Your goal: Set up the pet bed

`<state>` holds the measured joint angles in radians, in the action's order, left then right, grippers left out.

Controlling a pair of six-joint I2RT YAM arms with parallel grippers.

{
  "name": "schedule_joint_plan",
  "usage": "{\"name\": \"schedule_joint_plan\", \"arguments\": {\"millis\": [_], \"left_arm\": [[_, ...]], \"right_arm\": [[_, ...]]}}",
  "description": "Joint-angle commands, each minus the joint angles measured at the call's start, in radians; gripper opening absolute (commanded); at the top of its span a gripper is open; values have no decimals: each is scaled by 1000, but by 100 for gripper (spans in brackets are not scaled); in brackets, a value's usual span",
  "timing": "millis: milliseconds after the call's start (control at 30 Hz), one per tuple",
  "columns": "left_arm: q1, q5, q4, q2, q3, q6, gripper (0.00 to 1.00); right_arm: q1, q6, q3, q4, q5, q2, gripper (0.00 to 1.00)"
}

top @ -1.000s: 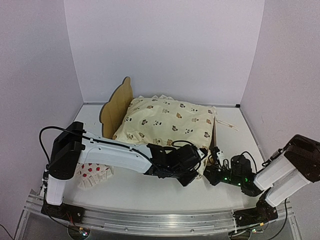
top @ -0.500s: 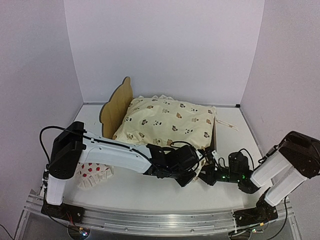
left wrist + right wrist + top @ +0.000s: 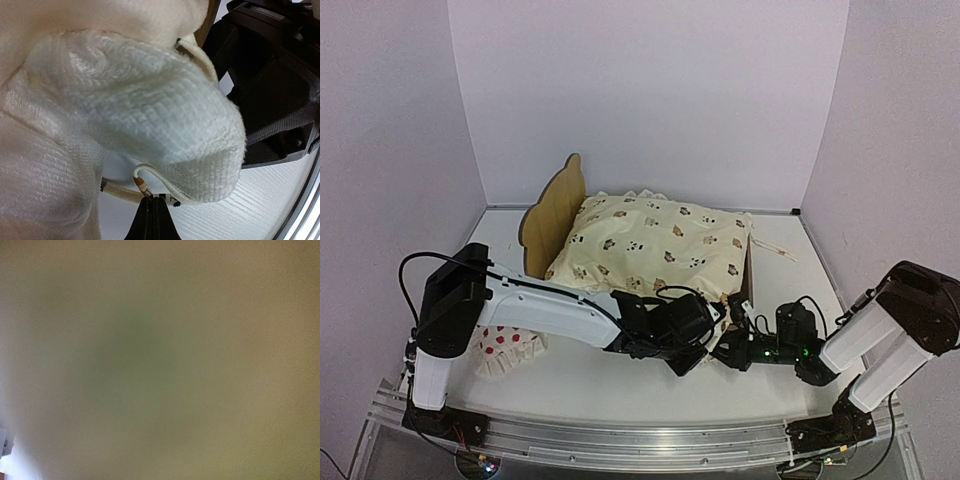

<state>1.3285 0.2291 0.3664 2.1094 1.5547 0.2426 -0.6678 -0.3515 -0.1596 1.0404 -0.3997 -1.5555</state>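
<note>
The pet bed stands at the back of the table, its pale scalloped headboard point(image 3: 553, 207) on the left and its footboard point(image 3: 750, 272) on the right. A cream animal-print quilt point(image 3: 660, 240) covers the bed's base. My left gripper point(image 3: 704, 347) is at the quilt's near right corner. In the left wrist view it point(image 3: 154, 201) is shut on a thin cream cord at the hem of the fleecy quilt underside point(image 3: 150, 100). My right gripper point(image 3: 730, 347) lies low beside it, close to the same corner. Its jaws are too dark to read, and the right wrist view is a blank tan blur.
A small white pillow with red dots point(image 3: 506, 350) lies on the table at the near left, under the left arm. Loose cream ties point(image 3: 775, 250) trail past the footboard. An aluminium rail point(image 3: 640, 440) runs along the near edge. Walls close in on three sides.
The right arm has moved slightly left, its gripper still next to the left gripper at the quilt corner. The left gripper has barely shifted.
</note>
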Motion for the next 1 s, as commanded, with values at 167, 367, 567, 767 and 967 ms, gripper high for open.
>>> {"name": "schedule_joint_plan", "arguments": {"millis": [167,367,567,767,967], "left_arm": [[-5,5,7,-45,1,16,0],[-6,-11,13,-53,-26,42,0],[-5,-22,16,-60,-41,49,0],[-5,-22,12,-57,-37,47,0],[-5,-16,17,-51,-5,35,0]], "right_arm": [[3,-24,-27,30,-34,22,31],[4,-52,-41,30,-21,16,33],[3,-69,-53,30,-13,-3,36],[5,-97,-70,29,-44,-27,45],[5,-103,-86,29,-68,-96,48]]}}
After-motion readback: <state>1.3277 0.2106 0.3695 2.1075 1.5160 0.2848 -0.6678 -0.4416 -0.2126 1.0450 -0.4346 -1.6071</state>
